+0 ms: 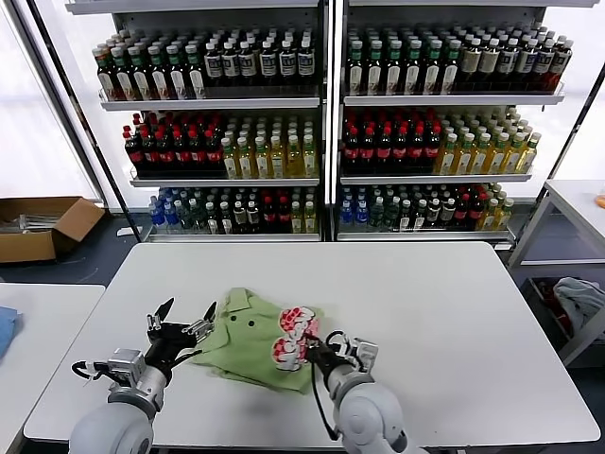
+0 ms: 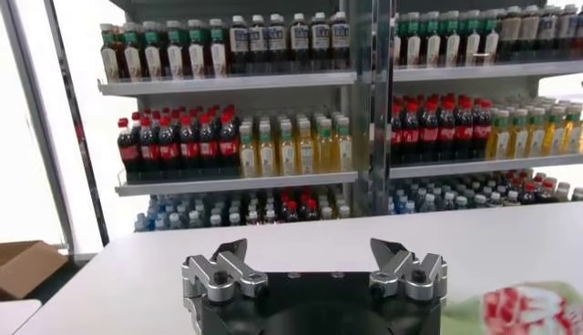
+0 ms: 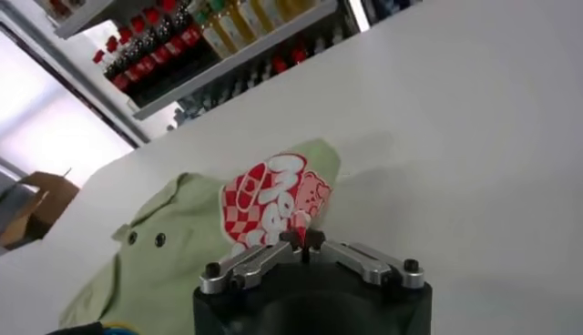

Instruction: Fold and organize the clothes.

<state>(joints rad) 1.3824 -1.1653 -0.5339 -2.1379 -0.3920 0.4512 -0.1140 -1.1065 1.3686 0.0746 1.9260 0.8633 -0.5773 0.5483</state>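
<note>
Nearest the robot, the right gripper (image 1: 310, 348) is closed on the near right edge of the shirt (image 1: 248, 342), its fingertips pinched together on the fabric right at the red-and-white print (image 1: 292, 335); in the right wrist view the same pinch (image 3: 302, 242) sits at the lower rim of the print (image 3: 273, 202). The left gripper (image 1: 185, 322) hovers at the shirt's left edge with its fingers spread wide and nothing between them. The light green shirt lies folded on the white desk (image 1: 425, 322), in the near middle, its long axis running roughly left to right, the collar (image 1: 240, 304) with its dark buttons turned toward the far left and the print toward the right. To the far left, on the floor beyond the desk, an open cardboard box (image 1: 43, 227) holds something pale that cannot be made out. To the right, a low shelf (image 1: 567, 312) under a side table holds a bundle of cloth (image 1: 579, 301). Farthest back, the store shelves (image 1: 227, 102) are packed with rows of bottles (image 1: 397, 142), dark, red-capped and yellow.
</note>
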